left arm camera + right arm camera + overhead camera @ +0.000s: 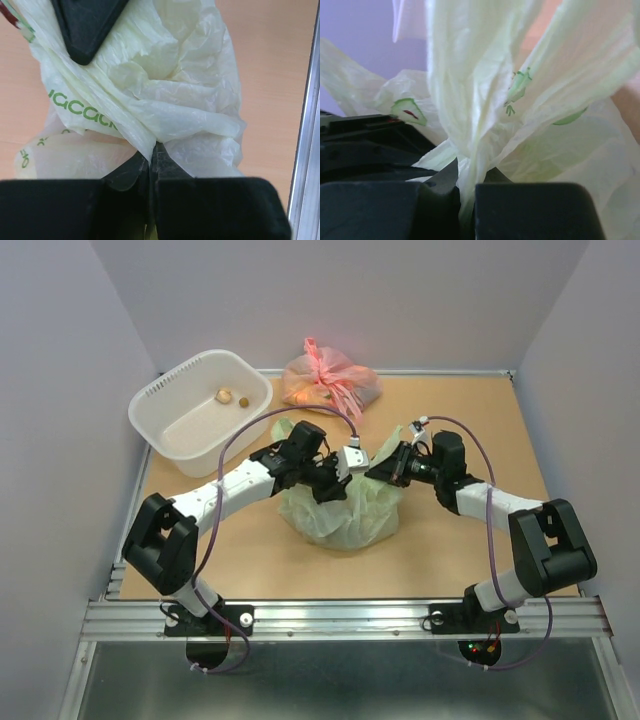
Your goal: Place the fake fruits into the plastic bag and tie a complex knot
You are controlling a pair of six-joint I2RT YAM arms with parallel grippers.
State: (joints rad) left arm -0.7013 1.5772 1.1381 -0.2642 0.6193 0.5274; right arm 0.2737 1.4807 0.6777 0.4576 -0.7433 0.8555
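The pale green plastic bag (345, 515) sits full at the table's middle. My left gripper (342, 478) is over its top from the left, shut on a twisted handle strip (135, 131). My right gripper (385, 466) comes from the right, shut on the other handle strip (475, 160). The two strips cross between the grippers; no finished knot shows. The other gripper's dark finger (85, 25) shows at the top of the left wrist view. No fake fruits show through the bag. Two small round pieces (232, 397) lie in the white basket (165, 415).
A pink tied bag (330, 382) lies at the back middle of the table. The white basket stands at the back left. Grey walls close in the table on three sides. A metal rail (340, 615) runs along the near edge.
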